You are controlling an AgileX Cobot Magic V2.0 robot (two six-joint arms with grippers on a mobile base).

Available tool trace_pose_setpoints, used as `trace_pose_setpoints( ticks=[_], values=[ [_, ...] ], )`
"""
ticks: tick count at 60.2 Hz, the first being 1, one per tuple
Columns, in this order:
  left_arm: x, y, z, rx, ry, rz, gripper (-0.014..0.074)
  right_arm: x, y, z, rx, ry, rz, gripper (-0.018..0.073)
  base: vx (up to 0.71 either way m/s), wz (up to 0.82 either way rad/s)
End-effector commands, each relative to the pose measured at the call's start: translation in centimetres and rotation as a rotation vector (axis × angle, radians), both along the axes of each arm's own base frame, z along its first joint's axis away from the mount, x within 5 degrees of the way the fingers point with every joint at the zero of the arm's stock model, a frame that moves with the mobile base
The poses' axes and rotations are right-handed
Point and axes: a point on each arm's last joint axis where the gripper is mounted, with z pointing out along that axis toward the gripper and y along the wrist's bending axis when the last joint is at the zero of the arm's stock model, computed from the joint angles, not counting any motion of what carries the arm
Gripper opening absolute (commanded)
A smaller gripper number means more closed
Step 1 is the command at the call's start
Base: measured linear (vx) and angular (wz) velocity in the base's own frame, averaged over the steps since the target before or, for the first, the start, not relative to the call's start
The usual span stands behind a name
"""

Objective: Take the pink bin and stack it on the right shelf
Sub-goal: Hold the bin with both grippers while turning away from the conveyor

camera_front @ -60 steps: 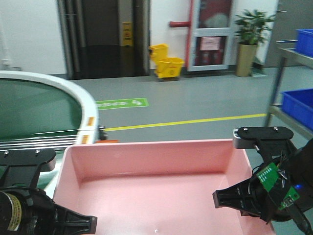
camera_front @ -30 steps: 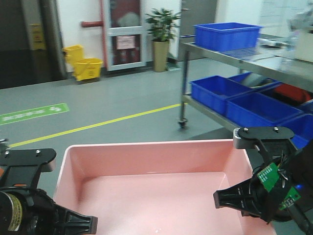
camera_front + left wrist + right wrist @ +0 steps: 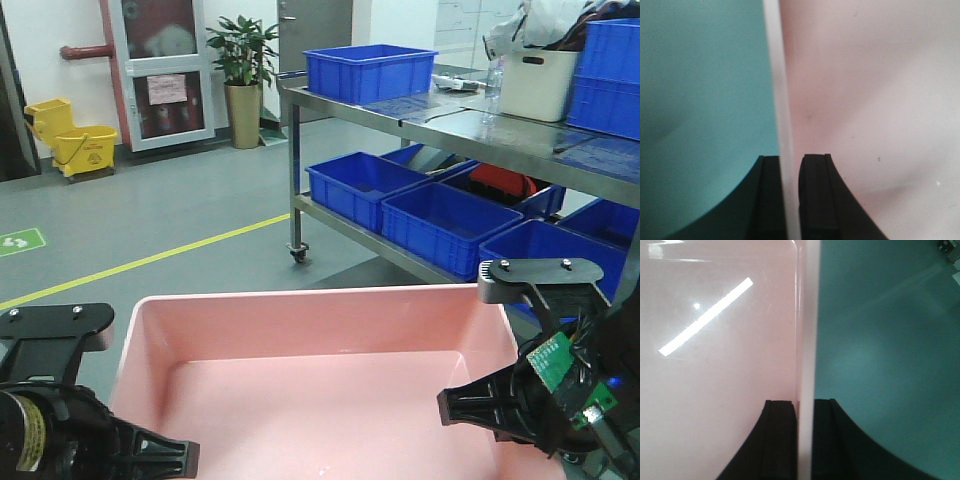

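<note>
Robot carries the pink bin [image 3: 320,325] toward the shelf [image 3: 470,120], low and short of its near corner. Each claw is pinched narrow on a side rim, the left gripper [image 3: 789,165] on the wall farther from the shelf and the right gripper [image 3: 804,407] on the nearer one. A blue crate [image 3: 370,72] sits on the shelf top. The risk looks twofold: the thin rim could slip from either pinch, or the bin could strike the shelf edge unless raised above it.

The near wall of the pink bin [image 3: 320,325] is cut off by the front view's lower edge; the right shelf [image 3: 440,115] is cropped at the right edge.
</note>
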Motion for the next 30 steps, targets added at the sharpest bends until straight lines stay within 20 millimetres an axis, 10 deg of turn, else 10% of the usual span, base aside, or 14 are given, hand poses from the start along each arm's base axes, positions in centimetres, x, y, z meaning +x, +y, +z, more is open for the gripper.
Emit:
trace_pose_setpoints(
  ticks=[1, 30],
  values=[
    [-0.14, -0.19, 2.18, -0.075, -0.118, -0.035, 0.0004, 0.13, -0.34, 1.89, 0.004, -0.115, 0.015, -0.0009, 0.11, -0.15],
    [-0.14, -0.19, 2.18, -0.075, -0.118, -0.035, 0.0004, 0.13, -0.34, 1.89, 0.004, -0.115, 0.015, -0.0009, 0.15, -0.04]
  ],
)
